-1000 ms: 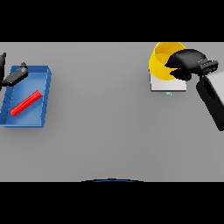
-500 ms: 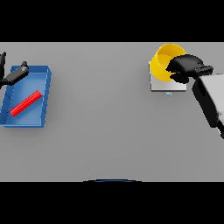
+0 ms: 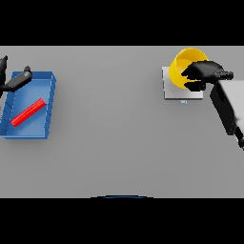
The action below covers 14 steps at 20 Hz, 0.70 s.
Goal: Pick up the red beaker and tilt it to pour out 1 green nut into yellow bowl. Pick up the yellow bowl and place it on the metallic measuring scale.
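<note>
— Where do we have the bowl [image 3: 183, 69]?

— On the scale [image 3: 177, 90], tipped toward our right hand [image 3: 202, 75], whose fingers curl over the bowl's rim.

— And the beaker [image 3: 28, 112]?

— Well left of the scale, lying flat in the blue tray [image 3: 45, 126]. Our left hand [image 3: 14, 82] sits over the tray's far corner, fingers relaxed, holding nothing.
</note>
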Available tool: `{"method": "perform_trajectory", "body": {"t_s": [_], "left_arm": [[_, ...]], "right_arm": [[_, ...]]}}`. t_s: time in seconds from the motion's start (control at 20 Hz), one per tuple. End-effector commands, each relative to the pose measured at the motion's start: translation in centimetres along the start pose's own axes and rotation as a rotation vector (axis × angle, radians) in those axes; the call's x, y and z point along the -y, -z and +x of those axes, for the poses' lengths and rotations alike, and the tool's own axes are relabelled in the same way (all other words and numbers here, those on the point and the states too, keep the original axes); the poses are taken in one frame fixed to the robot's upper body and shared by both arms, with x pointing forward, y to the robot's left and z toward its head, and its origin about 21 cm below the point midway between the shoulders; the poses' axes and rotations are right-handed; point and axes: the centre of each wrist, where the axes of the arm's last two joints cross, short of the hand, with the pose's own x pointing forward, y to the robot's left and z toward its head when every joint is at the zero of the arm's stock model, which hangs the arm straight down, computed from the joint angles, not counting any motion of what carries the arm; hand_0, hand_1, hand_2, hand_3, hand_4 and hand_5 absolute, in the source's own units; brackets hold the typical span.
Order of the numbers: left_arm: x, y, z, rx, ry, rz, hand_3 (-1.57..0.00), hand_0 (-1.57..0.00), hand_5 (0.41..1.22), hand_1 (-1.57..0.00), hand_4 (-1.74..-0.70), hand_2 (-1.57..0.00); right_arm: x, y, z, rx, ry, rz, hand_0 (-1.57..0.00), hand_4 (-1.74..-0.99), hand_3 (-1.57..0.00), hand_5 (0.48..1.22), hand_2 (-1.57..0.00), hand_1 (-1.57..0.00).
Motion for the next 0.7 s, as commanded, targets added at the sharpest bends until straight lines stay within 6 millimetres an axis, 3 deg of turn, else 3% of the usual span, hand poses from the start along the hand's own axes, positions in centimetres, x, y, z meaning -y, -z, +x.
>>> {"method": "perform_trajectory", "body": {"t_s": [0.0,0.1,0.25,0.4,0.65], "left_arm": [[0.32,0.03,-0.04,-0.005,-0.002,-0.002,0.0,0.0,0.744,0.0,-0.81,0.0],[0.31,0.21,0.2,-0.016,0.003,0.001,0.0,0.0,0.742,0.0,-0.81,0.0],[0.14,0.4,0.08,-0.003,0.004,0.006,0.0,0.0,0.739,0.0,-0.81,0.0],[0.58,0.39,-0.14,-0.007,-0.005,-0.002,0.0,0.0,0.736,0.0,-0.81,0.0],[-0.09,0.4,0.46,0.0,-0.008,0.005,0.0,0.0,0.734,0.0,-0.82,0.0]], "right_arm": [[0.06,-0.07,-0.12,0.01,0.006,0.006,-0.98,-1.504,-0.76,0.983,-0.95,-0.87],[0.13,0.24,0.22,0.008,0.007,0.022,-0.62,-1.444,-0.67,0.887,-0.69,-0.55],[-0.19,0.32,-0.1,0.017,0.0,0.04,-0.32,-1.397,-0.57,0.799,-0.45,-0.28],[0.17,0.47,0.12,0.037,-0.02,0.048,-0.16,-1.356,-0.47,0.755,-0.29,-0.14],[0.22,0.69,0.07,0.029,-0.046,0.065,-0.05,-1.308,-0.35,0.733,-0.12,-0.05]]}}
